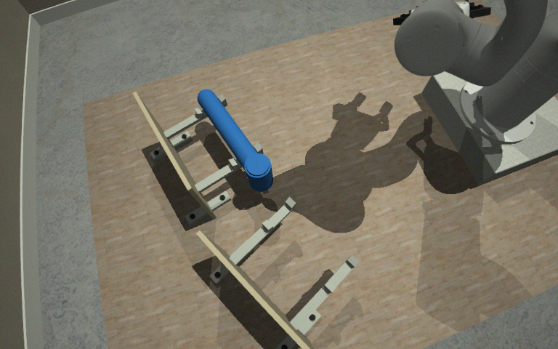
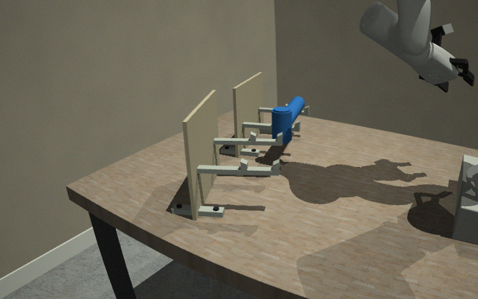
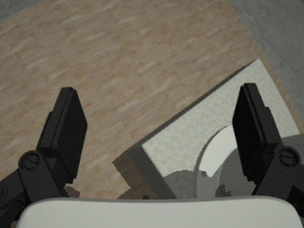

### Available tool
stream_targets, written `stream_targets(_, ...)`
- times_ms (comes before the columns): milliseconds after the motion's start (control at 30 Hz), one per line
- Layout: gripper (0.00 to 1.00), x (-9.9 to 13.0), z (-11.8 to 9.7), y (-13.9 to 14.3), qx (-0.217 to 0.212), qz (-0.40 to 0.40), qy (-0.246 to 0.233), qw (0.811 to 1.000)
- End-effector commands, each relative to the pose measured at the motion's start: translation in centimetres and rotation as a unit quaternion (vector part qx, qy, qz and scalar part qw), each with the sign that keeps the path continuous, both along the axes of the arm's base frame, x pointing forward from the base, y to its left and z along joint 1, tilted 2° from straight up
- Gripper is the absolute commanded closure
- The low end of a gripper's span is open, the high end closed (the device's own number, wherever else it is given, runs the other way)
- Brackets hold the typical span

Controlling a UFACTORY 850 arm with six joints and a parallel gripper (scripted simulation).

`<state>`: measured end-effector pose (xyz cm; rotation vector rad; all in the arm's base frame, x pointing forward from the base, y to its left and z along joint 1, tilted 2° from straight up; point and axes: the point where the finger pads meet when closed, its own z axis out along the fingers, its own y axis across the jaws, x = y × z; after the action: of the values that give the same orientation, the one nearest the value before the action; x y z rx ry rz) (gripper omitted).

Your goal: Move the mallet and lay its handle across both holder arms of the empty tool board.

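From above, I see the blue mallet [image 1: 235, 137] resting across the far tool board's [image 1: 161, 142] two arms, head hanging just outside the nearer arm, while the empty tool board [image 1: 246, 283] waits beside it. On the exterior view my gripper [image 2: 458, 75] hangs high, well apart from both boards. Through the wrist camera its fingers are spread wide on nothing, looking down on the arm's base [image 3: 190, 146]; I can read no labels anywhere.

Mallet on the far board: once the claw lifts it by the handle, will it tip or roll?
The mallet looks rigid. Its thick head sits at one end, so a mid-handle grip probably tips head-down. The round, smooth handle may twist between the fingers.
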<state>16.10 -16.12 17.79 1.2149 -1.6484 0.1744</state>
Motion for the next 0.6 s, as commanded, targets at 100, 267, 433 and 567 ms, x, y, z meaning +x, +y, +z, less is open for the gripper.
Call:
stream_targets(100,0.00,4.3,-0.5,1.0,-0.033,-0.103,-0.054,0.993)
stream_targets(267,0.00,7.4,-0.9,1.7,-0.055,-0.175,-0.094,0.979)
stream_targets(433,0.00,10.5,-1.3,2.4,-0.076,-0.246,-0.134,0.957)
stream_targets(567,0.00,11.8,-1.5,2.6,-0.085,-0.274,-0.150,0.946)
